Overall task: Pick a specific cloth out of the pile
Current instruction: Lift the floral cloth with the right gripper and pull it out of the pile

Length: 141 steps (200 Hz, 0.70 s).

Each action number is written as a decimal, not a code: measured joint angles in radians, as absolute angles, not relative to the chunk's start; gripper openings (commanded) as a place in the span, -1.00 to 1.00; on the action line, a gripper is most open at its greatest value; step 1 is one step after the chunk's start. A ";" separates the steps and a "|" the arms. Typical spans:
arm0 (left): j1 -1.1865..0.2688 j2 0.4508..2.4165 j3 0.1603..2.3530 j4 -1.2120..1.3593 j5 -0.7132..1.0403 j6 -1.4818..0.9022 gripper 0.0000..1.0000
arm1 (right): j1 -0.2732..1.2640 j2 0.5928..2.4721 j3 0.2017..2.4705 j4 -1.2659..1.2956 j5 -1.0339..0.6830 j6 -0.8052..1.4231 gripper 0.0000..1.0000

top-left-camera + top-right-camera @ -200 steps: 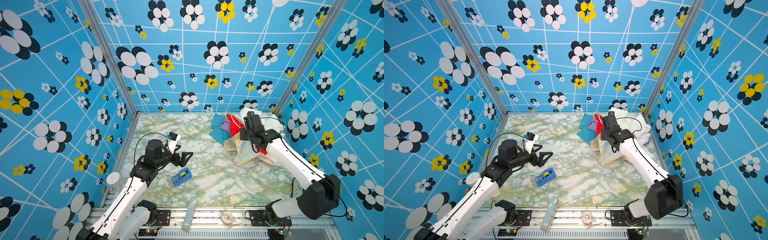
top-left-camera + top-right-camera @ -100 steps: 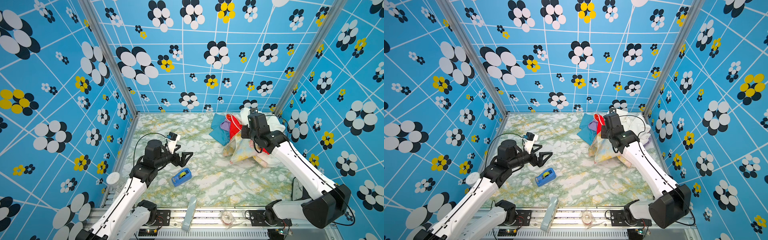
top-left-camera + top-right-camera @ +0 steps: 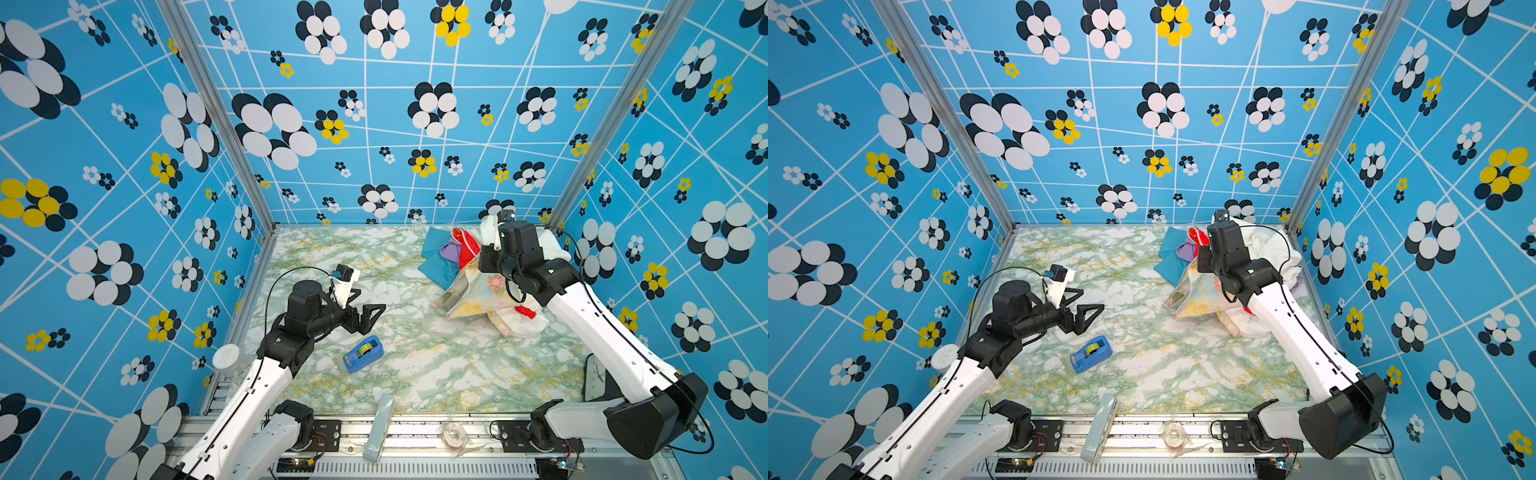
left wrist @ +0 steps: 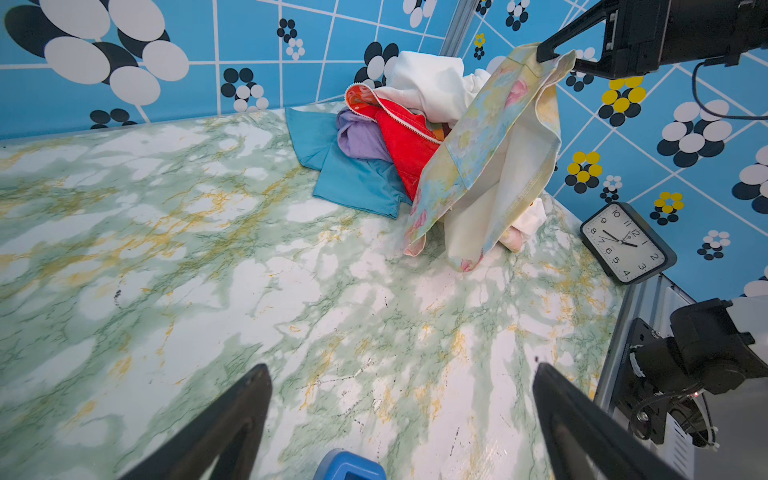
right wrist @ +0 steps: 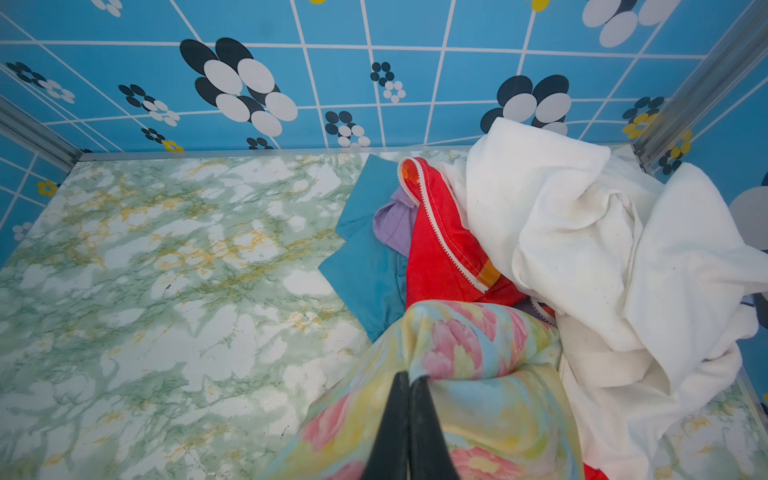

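Right end effector (image 4: pixel 548 56) clenched on the top edge of the flowered cloth (image 4: pixel 482 166), holding it up off the pile (image 4: pixel 399 124) in the far right corner of the tabletop (image 3: pixel 415 365). Seen from the right wrist, black fingers (image 5: pixel 399 419) pressed together with a fold of the flowered cloth (image 5: pixel 457 353) pinched between them. Draped downward from that grip, with lower corners touching the tabletop just in front of the pile. In both top views, hanging below the right end effector beside the red cloth (image 3: pixel 467 253) and teal cloth (image 3: pixel 436 257), the flowered cloth (image 3: pixel 1200 295) partly hidden by the arm. White cloth (image 5: pixel 582 232) heaped behind, lilac cloth (image 5: pixel 392 220) tucked between teal and red.

Left end effector (image 3: pixel 368 318) released, jaws spread wide, hovering above the tabletop well apart from the pile, holding nothing. Blue tape dispenser (image 3: pixel 363 354) lying just beside it on the tabletop. Black clock (image 4: pixel 627 243) leaning near the right wall.
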<state>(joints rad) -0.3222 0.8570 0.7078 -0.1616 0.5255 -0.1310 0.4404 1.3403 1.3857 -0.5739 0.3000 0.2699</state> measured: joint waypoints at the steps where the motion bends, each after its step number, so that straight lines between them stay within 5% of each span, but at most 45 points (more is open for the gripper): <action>1: -0.322 0.856 0.708 -0.162 0.525 -0.131 0.99 | 0.440 1.340 1.386 -0.574 0.300 0.270 -1.00; 141: -0.322 0.804 0.703 -0.162 0.514 -0.147 0.98 | 0.458 1.286 1.520 -0.598 0.226 0.271 -1.00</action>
